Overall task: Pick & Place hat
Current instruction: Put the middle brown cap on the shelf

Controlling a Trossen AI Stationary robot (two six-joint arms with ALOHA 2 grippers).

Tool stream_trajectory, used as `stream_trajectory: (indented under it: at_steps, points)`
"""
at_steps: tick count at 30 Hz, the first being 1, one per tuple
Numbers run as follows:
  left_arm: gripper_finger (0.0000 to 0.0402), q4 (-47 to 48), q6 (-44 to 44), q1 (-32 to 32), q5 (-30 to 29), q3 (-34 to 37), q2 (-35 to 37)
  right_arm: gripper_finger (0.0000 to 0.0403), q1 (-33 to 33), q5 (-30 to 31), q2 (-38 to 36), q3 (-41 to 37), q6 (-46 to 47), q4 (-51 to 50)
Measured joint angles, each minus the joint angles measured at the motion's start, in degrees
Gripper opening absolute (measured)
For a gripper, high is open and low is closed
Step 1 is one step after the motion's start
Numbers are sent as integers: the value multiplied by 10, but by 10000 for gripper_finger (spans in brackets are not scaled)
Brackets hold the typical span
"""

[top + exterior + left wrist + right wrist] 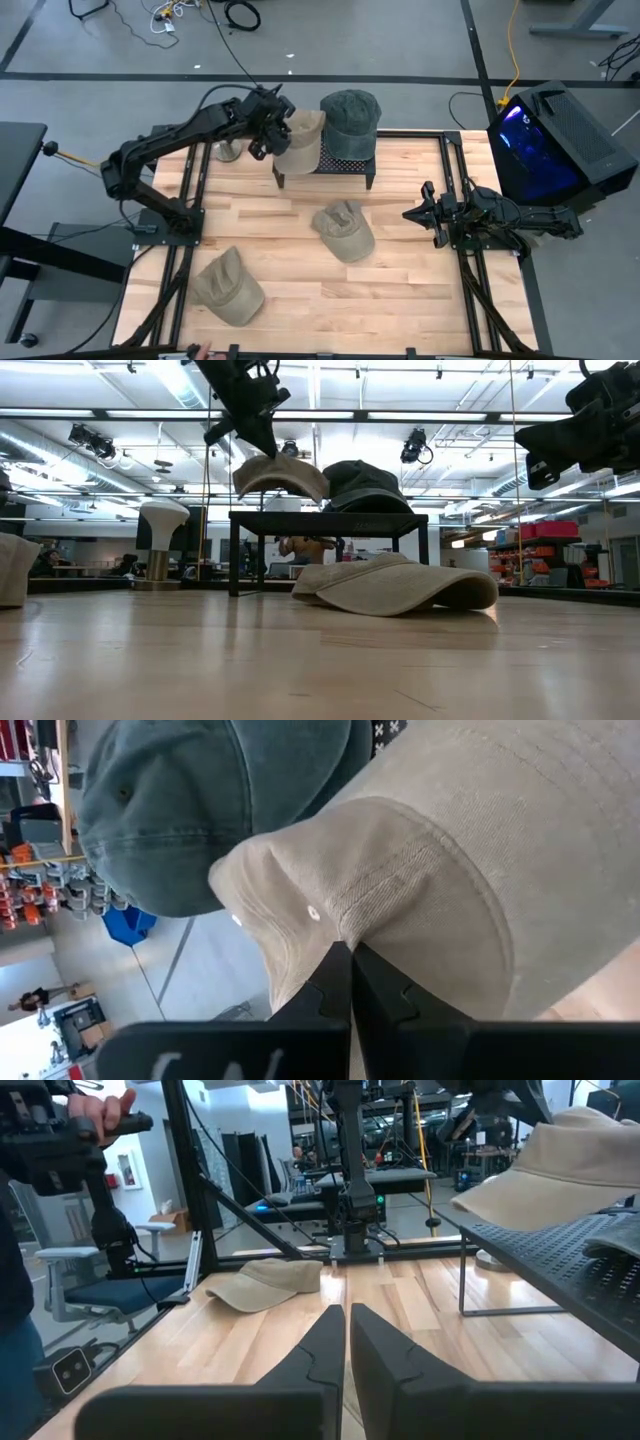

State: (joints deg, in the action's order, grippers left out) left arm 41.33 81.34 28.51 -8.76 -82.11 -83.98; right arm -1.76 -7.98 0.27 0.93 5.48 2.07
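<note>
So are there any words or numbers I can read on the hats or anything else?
No readable text except the hp logo on the black computer.
Black stand: no mark shows on its front edge.
Tan cap held in the left gripper: no lettering shows.
Green cap: no lettering shows.

Hidden or cut off:
- Black stand [345, 166]: top largely covered by the dark green cap [350, 112] and the tan cap [300, 140] in the high view.
- Tan cap, left wrist view: cropped by the frame edge.
- Dark green cap, right wrist view: only a sliver at the frame edge.
- Person [20, 1230], right wrist view: cropped by the frame edge.
- Left gripper [268, 128]: fingertips hidden against the tan cap in the high view.
</note>
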Motion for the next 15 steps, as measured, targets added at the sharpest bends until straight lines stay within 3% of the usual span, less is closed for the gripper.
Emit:
stream_trajectory:
  at_steps: [15]
  points:
    - [2, -26, 25, 6, -15, 0, -27, 25, 0, 0, 0, 0, 0, 0]
